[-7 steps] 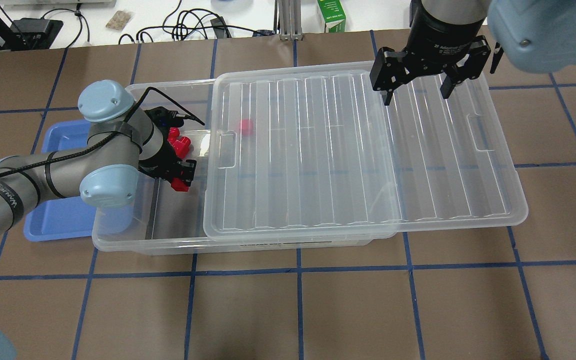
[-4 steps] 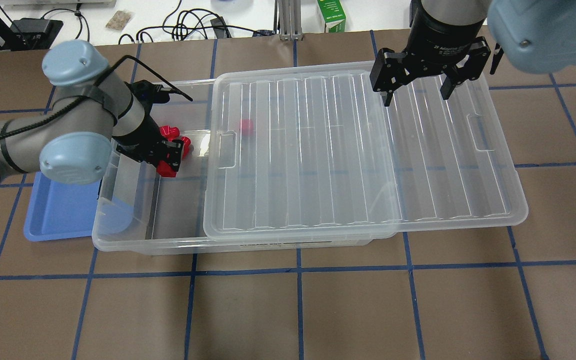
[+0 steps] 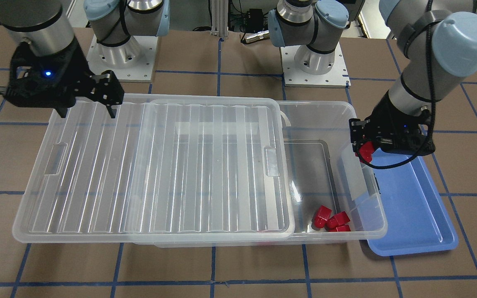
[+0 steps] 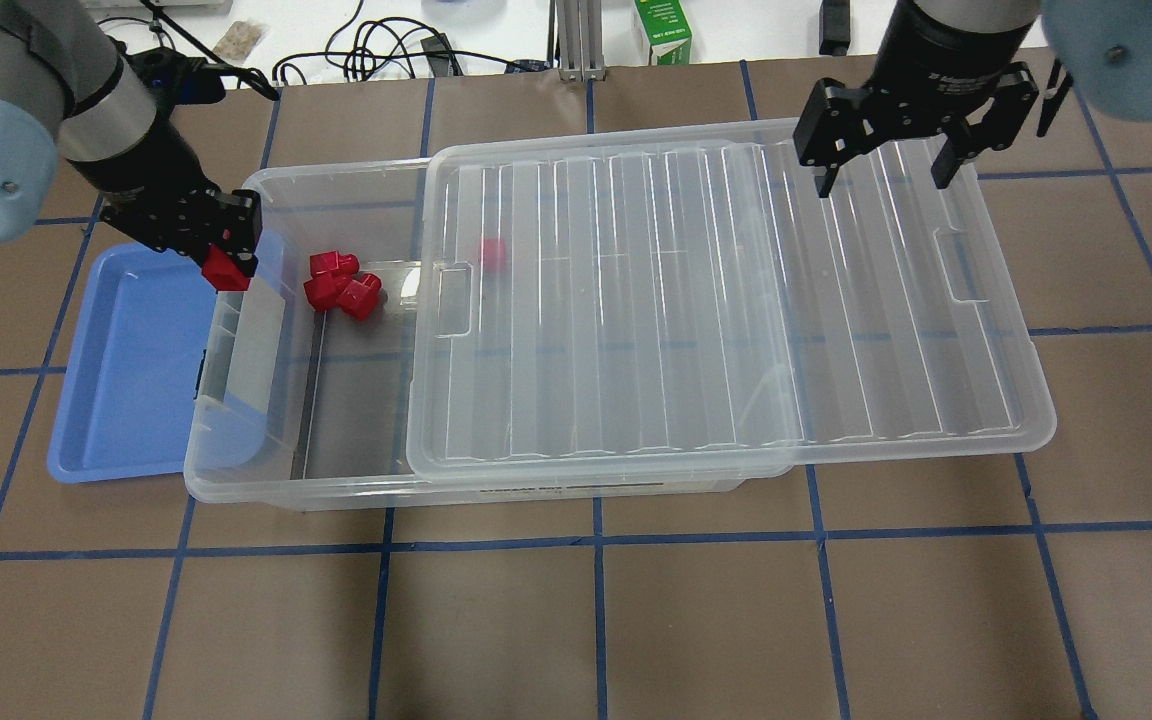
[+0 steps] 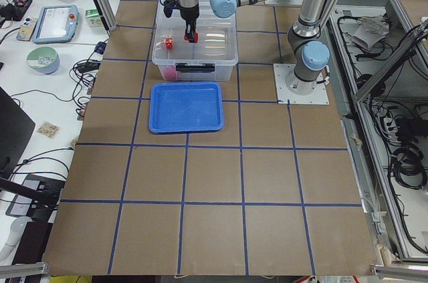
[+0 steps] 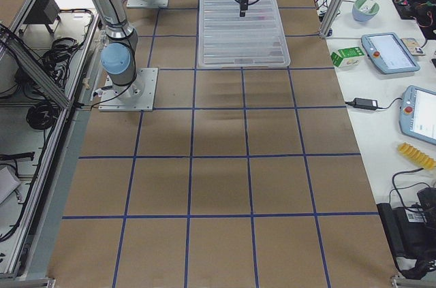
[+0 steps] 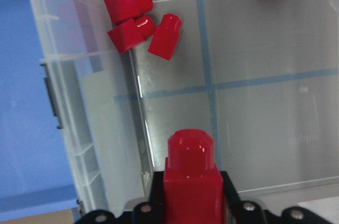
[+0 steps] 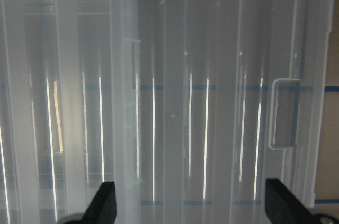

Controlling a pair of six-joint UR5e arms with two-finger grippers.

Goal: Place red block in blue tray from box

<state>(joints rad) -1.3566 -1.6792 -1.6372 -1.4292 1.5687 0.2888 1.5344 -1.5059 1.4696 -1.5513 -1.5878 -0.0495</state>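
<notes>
My left gripper [image 4: 226,262] is shut on a red block [image 4: 225,270], held above the box's left end wall, at the edge next to the blue tray [image 4: 126,370]. The held block also shows in the front view [image 3: 364,151] and the left wrist view [image 7: 192,179]. The clear box [image 4: 336,440] holds three more red blocks [image 4: 341,285] in a cluster, and one [image 4: 492,252] under the lid. The ribbed lid [image 4: 716,300] is slid right, so the box's left end is open. My right gripper [image 4: 881,170] is open and empty above the lid's far right part.
The blue tray [image 3: 412,207] lies flat against the box's end and holds nothing. Cables and a green carton [image 4: 663,32] sit beyond the table's far edge. Brown table with blue tape lines surrounds the box.
My left gripper has risen out of the box with the red block and moved left to the box's end wall. My right gripper has shifted slightly right.
</notes>
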